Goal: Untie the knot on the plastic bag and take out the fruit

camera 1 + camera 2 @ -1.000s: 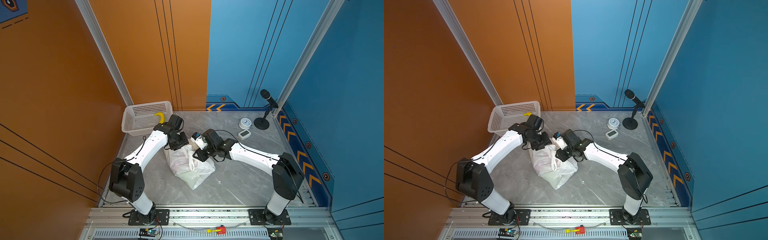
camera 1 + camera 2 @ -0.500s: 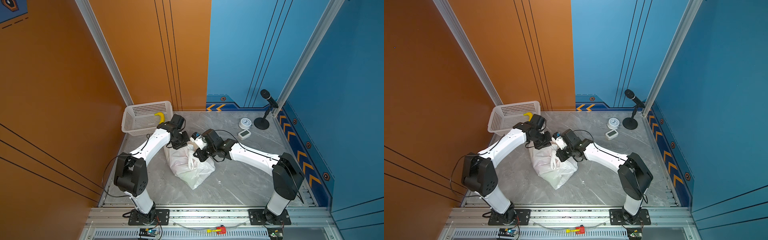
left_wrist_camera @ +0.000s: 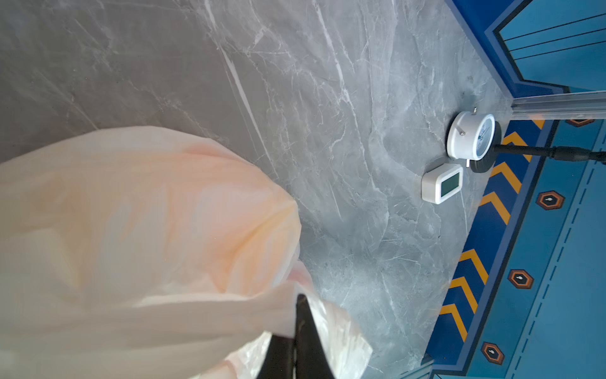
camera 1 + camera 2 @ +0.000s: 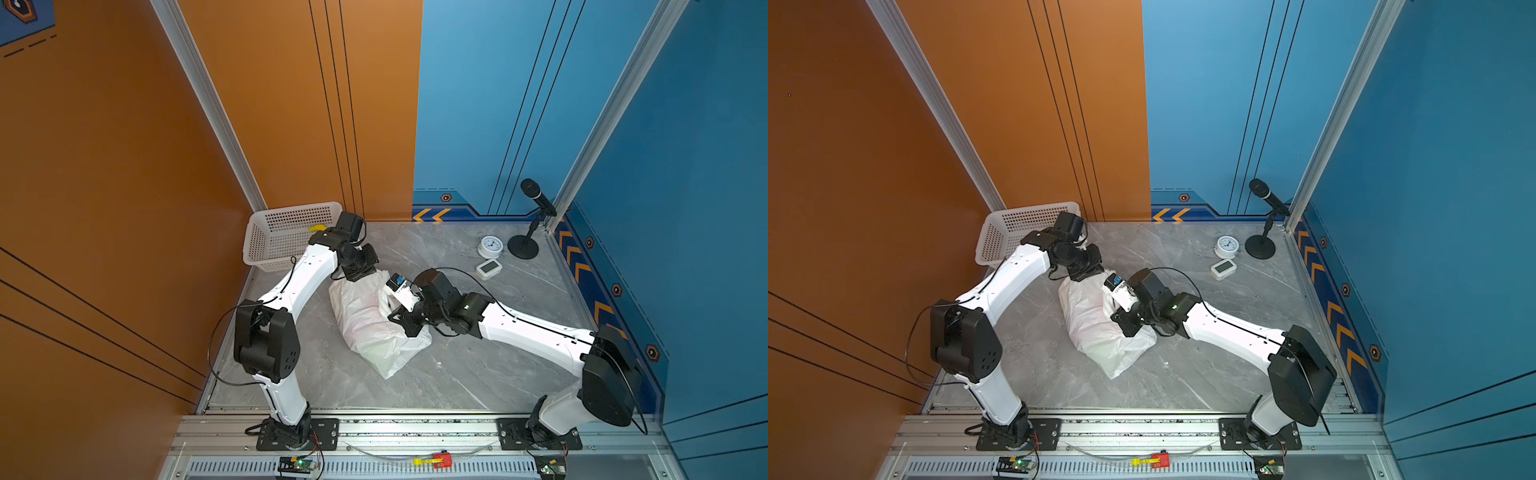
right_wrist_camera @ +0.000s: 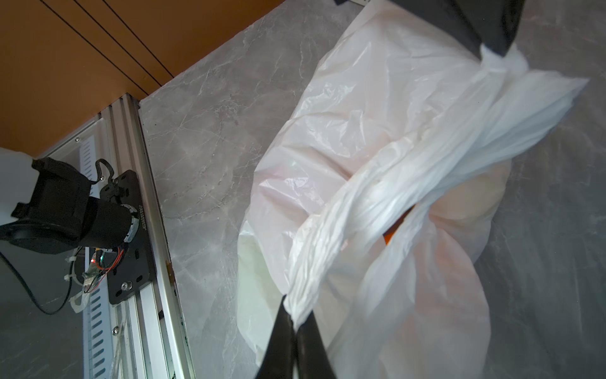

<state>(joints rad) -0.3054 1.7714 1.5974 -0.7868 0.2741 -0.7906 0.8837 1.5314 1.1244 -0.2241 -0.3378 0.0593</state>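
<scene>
The plastic bag (image 4: 376,332) lies on the grey marble tabletop (image 4: 478,365) between the two arms in both top views. The right gripper (image 5: 295,323) has its fingers pressed together on a twisted handle strand (image 5: 393,183) of the bag. That strand runs stretched to the left gripper (image 5: 490,42), which is clamped on bunched plastic of the bag. The lump at its tips may be the knot (image 5: 498,64), though the crumpling makes that unsure. An orange fruit (image 5: 392,232) peeks through a gap beneath the strand.
</scene>
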